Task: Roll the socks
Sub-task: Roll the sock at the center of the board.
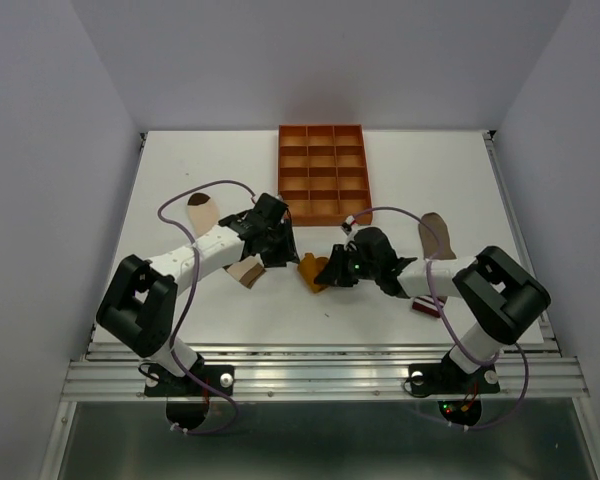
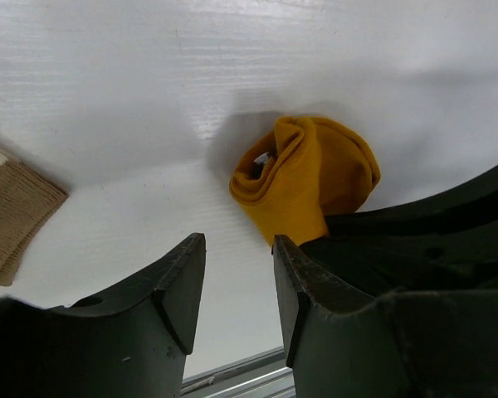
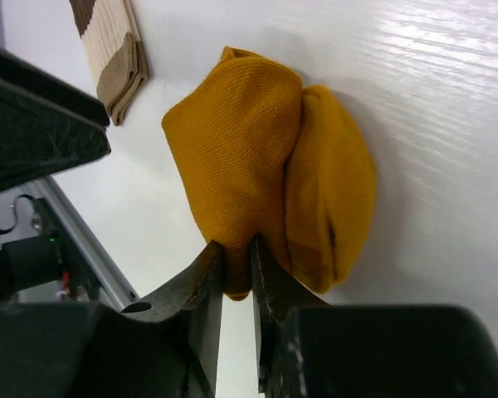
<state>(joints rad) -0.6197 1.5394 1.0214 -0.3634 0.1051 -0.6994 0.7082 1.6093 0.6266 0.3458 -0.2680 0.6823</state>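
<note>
On the left of the white table [image 1: 430,170] in the overhead view, the cream sock [image 1: 202,212] lies flat with its brown toe toward the top of the frame. My left arm [image 1: 195,258] crosses over the sock's middle and hides it. The tan cuff shows again below the arm, just left of my left gripper [image 1: 279,252].

My left fingers [image 2: 178,286] are spread, with only bare table between them, and they hold nothing. In my left wrist view the mustard sock [image 2: 315,178] sits right of centre as a bunched, folded lump. Its lower edge goes behind my right-hand finger, so I cannot tell whether the two touch.

The orange gridded tray [image 1: 281,170] sits at top centre of the overhead frame, apart from all the socks.

The mustard sock lies at the middle of the table, between my two grippers. My right gripper [image 3: 235,249] meets it from the right, its fingers pressed together on a fold at the sock's lower edge. In that wrist view the sock is doubled into two rounded lobes side by side.

At the right of the overhead frame the taupe sock [image 1: 435,236] lies flat. My right arm [image 1: 450,272] covers its lower part, and a dark and white striped cuff shows below the arm.
</note>
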